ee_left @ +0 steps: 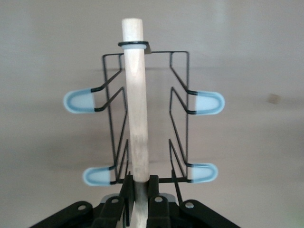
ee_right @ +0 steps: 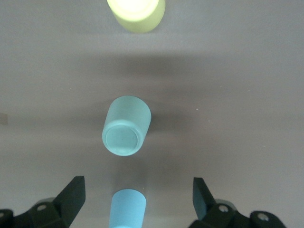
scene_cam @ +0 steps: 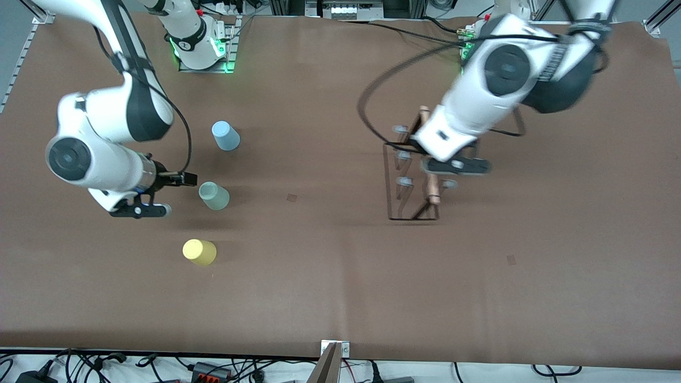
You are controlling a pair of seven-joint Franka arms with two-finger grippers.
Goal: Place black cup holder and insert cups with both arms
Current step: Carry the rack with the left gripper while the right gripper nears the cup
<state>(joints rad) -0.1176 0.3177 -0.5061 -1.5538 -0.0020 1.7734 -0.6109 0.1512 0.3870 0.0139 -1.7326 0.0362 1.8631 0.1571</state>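
The black cup holder [scene_cam: 412,181] is a wire rack with a wooden rod [ee_left: 135,95] and pale-tipped pegs. It is at the left arm's end of the table. My left gripper [scene_cam: 456,166] is shut on the rod, which shows pinched between its fingers in the left wrist view [ee_left: 138,183]. I cannot tell whether the rack's base touches the table. The light blue cup [scene_cam: 225,135], mint cup [scene_cam: 214,196] and yellow cup [scene_cam: 199,252] stand in a row at the right arm's end. My right gripper [scene_cam: 141,210] is open and empty beside the mint cup [ee_right: 126,126], fingers wide apart [ee_right: 137,183].
The brown table mat [scene_cam: 319,266] carries two small dark marks [scene_cam: 291,197], [scene_cam: 511,259]. Cables and a bracket [scene_cam: 332,354] lie along the table edge nearest the front camera. The arm bases [scene_cam: 202,50] stand at the opposite edge.
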